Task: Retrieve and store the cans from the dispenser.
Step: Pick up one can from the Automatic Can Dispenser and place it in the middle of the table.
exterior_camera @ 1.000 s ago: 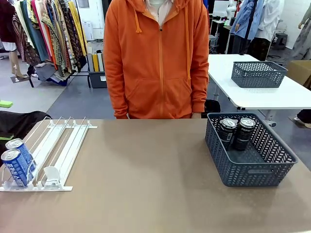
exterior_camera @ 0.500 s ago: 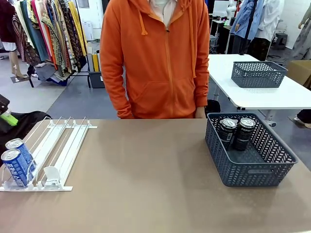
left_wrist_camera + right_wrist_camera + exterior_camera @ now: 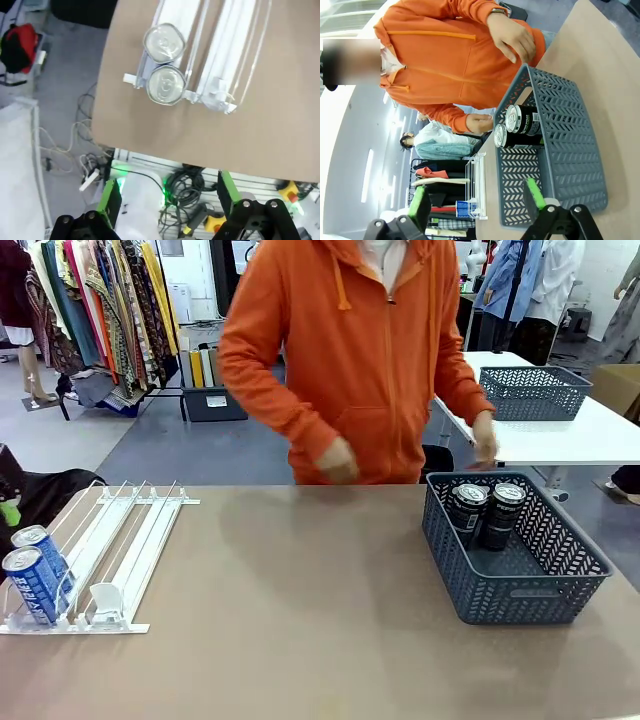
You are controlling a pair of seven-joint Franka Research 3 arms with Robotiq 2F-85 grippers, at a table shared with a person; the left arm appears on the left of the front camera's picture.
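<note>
Two blue cans point(image 3: 32, 580) stand at the low front end of the white dispenser point(image 3: 130, 540) at the table's left. From above, their silver tops point(image 3: 166, 84) show in the dispenser's point(image 3: 235, 45) outer lane. My left gripper point(image 3: 167, 195) hangs open past the table's near edge, short of the cans, over cables and floor; its dark tip with a green pad peeks in at the left edge point(image 3: 8, 502). Two black cans point(image 3: 487, 512) stand in the grey basket point(image 3: 520, 592) at the right. My right gripper point(image 3: 477, 200) is open, apart from the basket point(image 3: 570, 150) and its black cans point(image 3: 520, 125).
A person in an orange hoodie point(image 3: 370, 360) leans over the table's far side, with one hand point(image 3: 485, 445) by the basket's far corner and the other point(image 3: 335, 458) at the far edge. A second basket point(image 3: 530, 392) sits on a white table behind. The brown tabletop point(image 3: 300, 620) is bare in the middle.
The person has shifted right and brought both hands forward, one toward the basket's far corner. My left gripper's tip has shifted slightly at the left edge. Cans and basket stay put.
</note>
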